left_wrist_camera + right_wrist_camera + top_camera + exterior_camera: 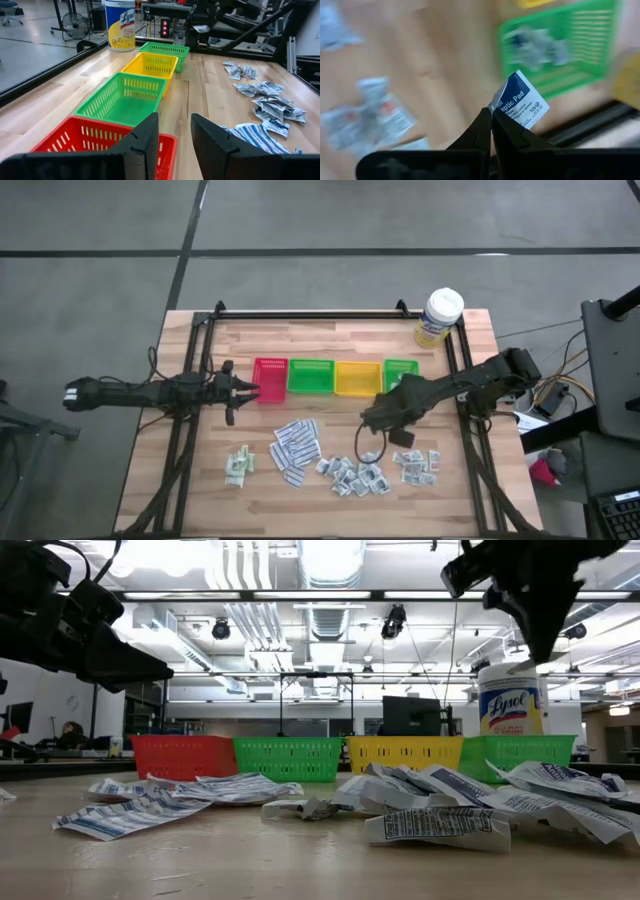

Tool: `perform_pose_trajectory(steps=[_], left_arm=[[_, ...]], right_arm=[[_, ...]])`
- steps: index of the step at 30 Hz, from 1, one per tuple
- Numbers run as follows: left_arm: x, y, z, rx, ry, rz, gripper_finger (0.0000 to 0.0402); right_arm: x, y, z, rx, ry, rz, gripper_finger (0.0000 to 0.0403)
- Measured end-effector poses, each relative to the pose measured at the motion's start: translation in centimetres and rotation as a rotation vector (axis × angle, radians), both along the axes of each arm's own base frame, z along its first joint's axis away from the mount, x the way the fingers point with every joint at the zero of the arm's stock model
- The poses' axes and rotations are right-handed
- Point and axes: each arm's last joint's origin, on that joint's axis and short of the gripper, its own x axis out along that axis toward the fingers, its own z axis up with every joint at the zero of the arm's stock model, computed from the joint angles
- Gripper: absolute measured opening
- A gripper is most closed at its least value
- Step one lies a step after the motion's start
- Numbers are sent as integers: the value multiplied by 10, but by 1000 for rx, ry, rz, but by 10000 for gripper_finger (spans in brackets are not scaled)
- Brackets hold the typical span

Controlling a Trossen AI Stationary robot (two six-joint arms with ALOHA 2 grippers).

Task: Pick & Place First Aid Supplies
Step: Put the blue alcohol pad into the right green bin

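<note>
Overhead, left to right. The left gripper (pixel 243 387) hangs at the left edge of the red tray (pixel 270 379), its fingers (pixel 145 137) held a narrow gap apart with nothing between them. Four trays stand in a row on the wooden table (pixel 200 480): the red tray, a green tray (pixel 310 377), a yellow tray (pixel 357 378) and a second green tray (pixel 400 370) at the right end, which already holds some packets (pixel 537 42). Behind that end stands a white-lidded tub (pixel 437 317).

In front of the trays the first aid supplies lie loose in groups: pale green-white sachets (pixel 238 465) at the left, long white printed strips (pixel 296 446) beside them, grey-white square packets (pixel 355 476) in a heap further right, and a few more packets (pixel 418 465) at the far right.

The right gripper (pixel 384 415) is raised above the table between the right-hand packets and the second green tray. Its fingers (pixel 482 132) are pinched together on the corner of a blue-and-white antiseptic pad packet (pixel 521 105), which stands up clear of the table.
</note>
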Motion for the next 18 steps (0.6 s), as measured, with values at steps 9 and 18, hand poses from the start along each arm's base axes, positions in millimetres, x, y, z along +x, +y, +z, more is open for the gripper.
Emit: perform_pose_trajectory(steps=[9, 18], left_arm=[[0, 0, 0, -1, 0, 0, 113], [0, 0, 0, 0, 1, 0, 113]], right_arm=[[5, -24, 2, -227, -19, 78, 8], [8, -61, -4, -194, 64, 113, 8]])
